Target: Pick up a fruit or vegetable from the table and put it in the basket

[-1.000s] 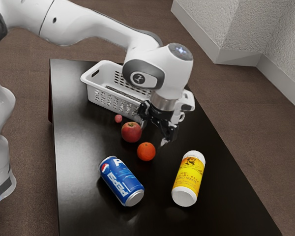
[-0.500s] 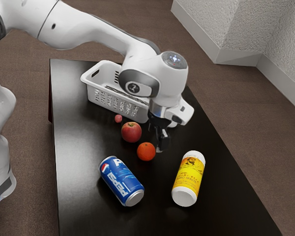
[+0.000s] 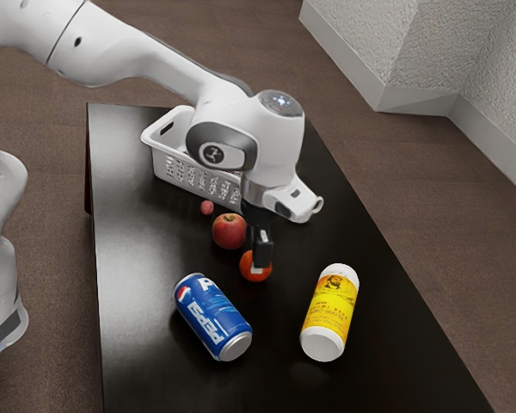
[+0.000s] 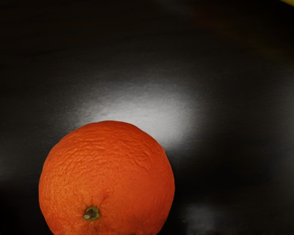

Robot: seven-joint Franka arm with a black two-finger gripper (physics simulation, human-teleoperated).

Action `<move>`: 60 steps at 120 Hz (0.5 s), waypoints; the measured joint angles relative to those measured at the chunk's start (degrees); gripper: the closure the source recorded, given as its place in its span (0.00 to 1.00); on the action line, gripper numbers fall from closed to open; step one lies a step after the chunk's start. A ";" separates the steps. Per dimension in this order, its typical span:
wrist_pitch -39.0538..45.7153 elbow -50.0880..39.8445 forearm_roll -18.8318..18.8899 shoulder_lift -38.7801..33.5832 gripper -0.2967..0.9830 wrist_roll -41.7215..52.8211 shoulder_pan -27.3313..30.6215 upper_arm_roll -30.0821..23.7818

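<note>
In the exterior view my gripper [image 3: 260, 256] points down at the orange [image 3: 246, 268], overlapping its upper part; whether it is open or shut cannot be made out. The orange [image 4: 108, 171] looks large in the wrist view, stem end visible, with dark tabletop around it. A red apple [image 3: 229, 231] rests close beside the orange, and a small pink-red fruit [image 3: 207, 207] lies between the apple and the white basket [image 3: 185, 174]. My arm's hand hides part of the basket.
On the black table [image 3: 138, 301] lie a blue Pepsi can [image 3: 212, 317] and a yellow-and-white container [image 3: 330, 311], both near the orange. A white mug [image 3: 317, 205] is partly hidden behind my hand.
My hand has turned and moved toward the exterior view's left, from beside the orange to over it. The orange, apple, can and yellow container have stayed put.
</note>
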 joint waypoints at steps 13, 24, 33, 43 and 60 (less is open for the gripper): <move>0.16 -0.31 -0.71 0.21 0.23 1.29 0.02 0.00; 0.30 -0.66 -0.99 0.26 0.23 2.22 0.39 0.06; 0.70 -0.90 -1.09 0.37 0.23 2.90 1.16 0.08; 1.29 -0.85 -1.07 0.80 0.23 3.60 1.67 0.09; 2.25 -0.89 -1.05 1.50 0.23 4.61 2.51 0.14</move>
